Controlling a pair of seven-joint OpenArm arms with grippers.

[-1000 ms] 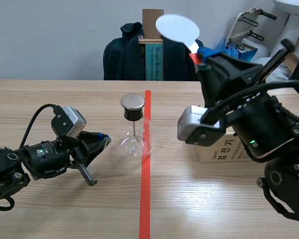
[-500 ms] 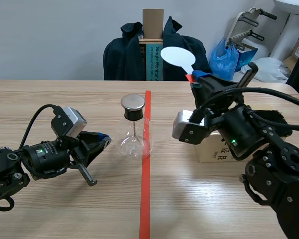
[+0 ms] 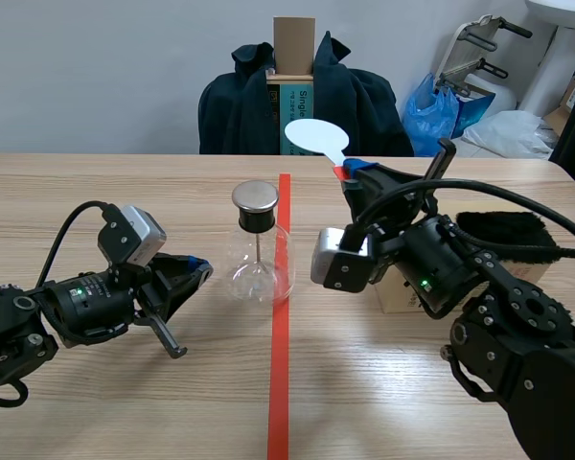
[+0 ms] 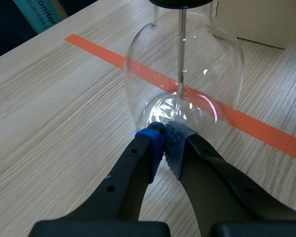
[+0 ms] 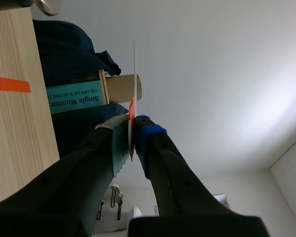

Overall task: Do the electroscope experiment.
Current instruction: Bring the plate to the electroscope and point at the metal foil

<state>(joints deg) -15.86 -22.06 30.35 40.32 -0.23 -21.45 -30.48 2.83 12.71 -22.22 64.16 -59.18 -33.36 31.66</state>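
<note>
One view — scene — shows paddle (image 3: 315, 135) face-on.

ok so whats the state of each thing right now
electroscope flask: upright on the table, metal cap on, not held
white paddle: raised over the table, gripped by its red handle
right gripper: jaws shut on the white paddle
left gripper: jaws shut on nothing, tips near the flask's base

Right gripper (image 5: 131, 136) pinches a white paddle (image 5: 134, 69) by its red base, edge-on; teal box (image 5: 74, 100) behind.
</note>
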